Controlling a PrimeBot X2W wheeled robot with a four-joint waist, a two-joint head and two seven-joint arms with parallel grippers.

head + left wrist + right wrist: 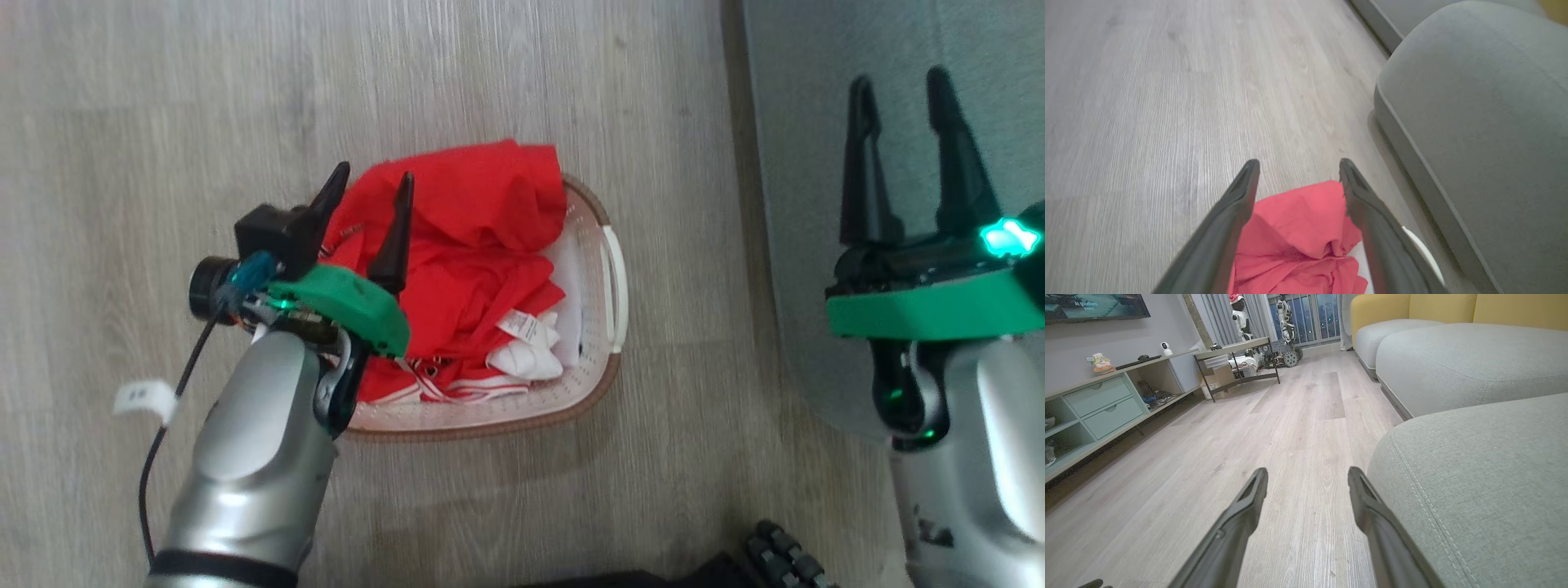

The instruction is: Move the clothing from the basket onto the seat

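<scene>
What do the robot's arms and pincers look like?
Silver-grey forearms with a bright green collar at each wrist. The left pincer and right pincer each have two long, tapering black fingers. A black cable carrying a white tag trails the left arm.

Left end effector (373,173) and right end effector (899,79), both with jaws wide apart, empty, pointing forward.

Place: home living room
Seating: grey-green sofa seat (1478,477) at 3 o'clock, yellow backrests (1515,308) at 1 o'clock
Wall: television (1094,304) over a low drawer unit (1102,404), 10 o'clock
Far end: curtains (1214,314) and window (1327,314), 12 o'clock
Floor: pale wood-look planks (1290,416)
</scene>
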